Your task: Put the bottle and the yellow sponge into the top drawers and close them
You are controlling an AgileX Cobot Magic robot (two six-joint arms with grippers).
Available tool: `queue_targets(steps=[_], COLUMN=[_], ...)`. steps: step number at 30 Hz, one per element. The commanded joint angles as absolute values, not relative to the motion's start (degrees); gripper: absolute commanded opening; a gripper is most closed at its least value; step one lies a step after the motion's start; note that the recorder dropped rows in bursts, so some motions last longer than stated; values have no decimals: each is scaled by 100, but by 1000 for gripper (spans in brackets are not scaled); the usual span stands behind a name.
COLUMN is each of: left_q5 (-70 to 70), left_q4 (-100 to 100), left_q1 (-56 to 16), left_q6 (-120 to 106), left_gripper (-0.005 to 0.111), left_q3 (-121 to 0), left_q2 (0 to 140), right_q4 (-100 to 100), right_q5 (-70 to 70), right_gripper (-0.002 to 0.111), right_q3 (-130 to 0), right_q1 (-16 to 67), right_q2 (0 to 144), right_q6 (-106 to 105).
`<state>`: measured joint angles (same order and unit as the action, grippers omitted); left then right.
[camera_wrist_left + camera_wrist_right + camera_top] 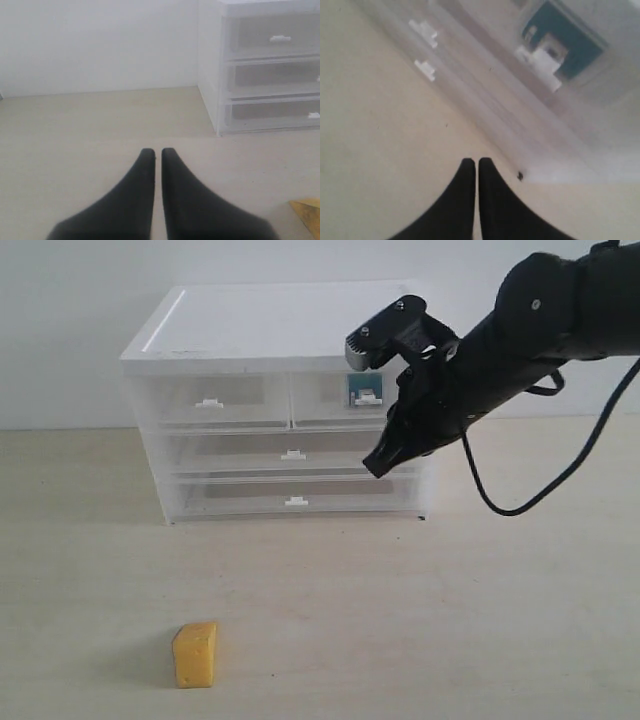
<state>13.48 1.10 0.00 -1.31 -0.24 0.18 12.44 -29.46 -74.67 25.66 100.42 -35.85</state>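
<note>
Orange-yellow foam wedge sponge (196, 654) lies on the pale tabletop (450, 620) at the lower left of the exterior frame, its long axis roughly up-down in the frame. Dark teal bottle (356, 388) with white label sits inside the right 1 of the 2 translucent plastic top drawers (325, 405); both look shut. The right gripper (378, 464), fingers pressed together and empty, hangs right of centre before the white-topped cabinet (270, 320), with the sponge well apart down-left. The left gripper (156, 152) is likewise pressed together and empty, and its wrist view catches a sponge corner. Judgement: left arm nearer.
</note>
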Motion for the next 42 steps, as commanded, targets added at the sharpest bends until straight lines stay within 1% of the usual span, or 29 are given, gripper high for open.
queue_targets(steps=[1,3,6,11,13,15,18,22,30,32,37,40,42], left_q5=[1325,1325,1325,1325,1325,1296,971,623,243,146,-741,-1320,-1477], left_q4=[67,67,67,67,67,67,0,-425,-623,-711,-711,-711,-701], left_q1=[7,7,7,7,7,7,7,7,7,7,7,7,7], left_q6=[-102,-102,-102,-102,-102,-102,0,620,1010,1334,1350,1503,2021], left_gripper=[4,4,4,4,4,4,4,4,4,4,4,4,4], left_q3=[0,0,0,0,0,0,0,0,0,0,0,0,0], left_q2=[0,0,0,0,0,0,0,0,0,0,0,0,0], right_q4=[203,-178,-573,-552,-526,-526,-516,-524,-493,-483,-412,-250,-134], right_q5=[-3963,-4293,-4835,-5429,-5445,-5272,-4609,-3461,-2133,-1873,-1201,-1262,-1231], right_gripper=[0,0,0,0,0,0,0,0,0,0,0,0,0], right_q3=[-7469,-7469,-7469,-7469,-7440,-7282,-6794,-5891,-3986,-3554,-2675,-2439,-2307], right_q1=[2422,2253,1752,798,548,379,286,286,286,286,286,286,286], right_q2=[9532,9323,9020,8503,8198,7828,7113,6003,4050,3547,2385,1772,1436], right_q6=[-2761,-2187,-1293,-999,-934,-824,-672,-435,-86,0,309,439,453])
